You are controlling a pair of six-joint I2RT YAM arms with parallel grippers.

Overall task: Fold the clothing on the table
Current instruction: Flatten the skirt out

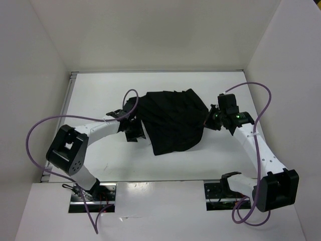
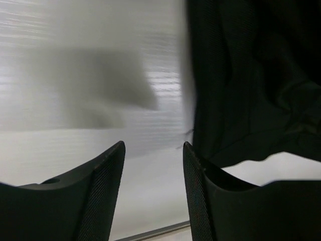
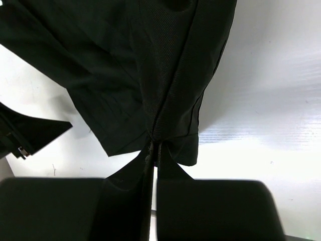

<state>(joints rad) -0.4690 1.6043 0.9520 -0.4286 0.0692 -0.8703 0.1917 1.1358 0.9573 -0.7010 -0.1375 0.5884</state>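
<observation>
One grip: my right gripper (image 3: pixel 153 146) pinches the clothing (image 1: pixel 173 120).
Left gripper (image 2: pixel 153 146): jaws parted, empty.
Risk: one-sided pull could bunch it.

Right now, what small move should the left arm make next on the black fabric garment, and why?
Probably slide the left gripper sideways onto the edge of the soft black fabric garment: its open fingers frame only bare white tabletop, while the right gripper pinches the opposite edge.

I find nothing I can read here: no words, labels, brands or numbers on the clothing (image 1: pixel 173 120) or the counter (image 1: pixel 100 95).
</observation>
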